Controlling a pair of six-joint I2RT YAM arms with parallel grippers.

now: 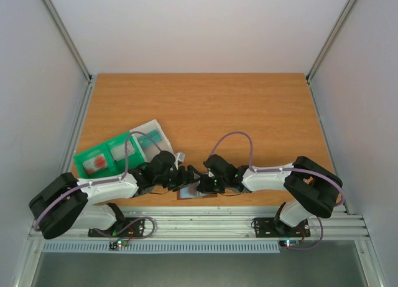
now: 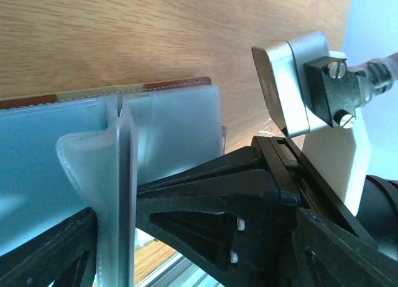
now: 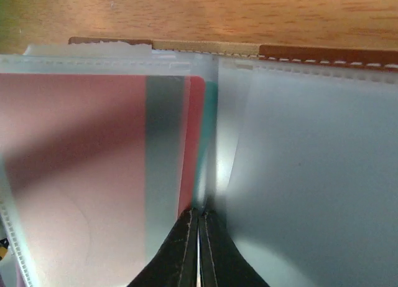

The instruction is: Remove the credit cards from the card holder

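Wooden table from above: one red-blotched card lies in the green tray, and the card holder is open at the near edge. Left wrist: left gripper jaws wide apart astride an upright pocket leaf. Right wrist: right gripper pinched together at the fold; pink credit cards sit pocketed, so I judge it partly done; no readable writing

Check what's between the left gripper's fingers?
An upright translucent pocket leaf of the card holder, inside the open left gripper; shown in the left wrist view.
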